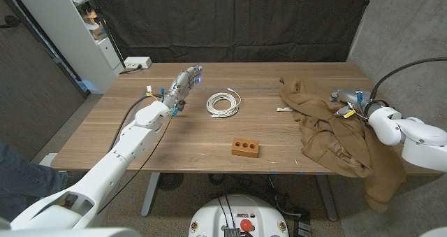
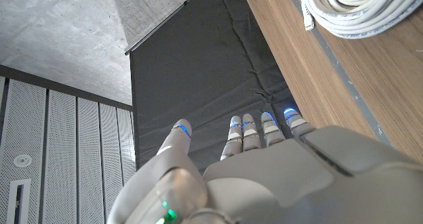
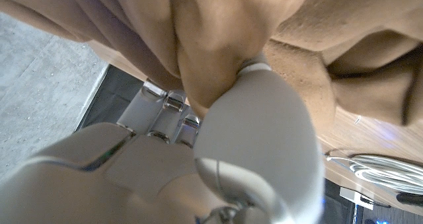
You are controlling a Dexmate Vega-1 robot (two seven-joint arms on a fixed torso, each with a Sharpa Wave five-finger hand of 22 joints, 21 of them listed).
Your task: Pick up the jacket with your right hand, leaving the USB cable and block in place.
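Gripping a fold of the jacket [image 3: 218, 59] between thumb and fingers, right hand [image 1: 347, 102] buried in tan cloth at the worktop's right side, cloth bunched tight against the thumb in the right wrist view. Looks like the start of the lift. Best done by holding that pinch firm and rising straight up, slow enough that the trailing sleeves and hem slide free without sweeping sideways. Worth watching the near hem, draped over the worktop [image 1: 181, 135] edge and likely to drag.

Soft, matte, heavily creased fabric, thick at the folds, heaped in a loose mound with one long flap hanging off the front corner. Likely to sag and swing once raised.

Further out, near the middle: a white cable [image 1: 223, 103] wound in a neat flat coil, smooth and glossy, well apart from the jacket. Closer to the front edge, a small brick-coloured block [image 1: 246, 147] with round holes along its face, hard-edged, also well clear of the cloth.

Far side: left hand [image 1: 183, 88] holding nothing, fingers straight and close together, just beside the coil.
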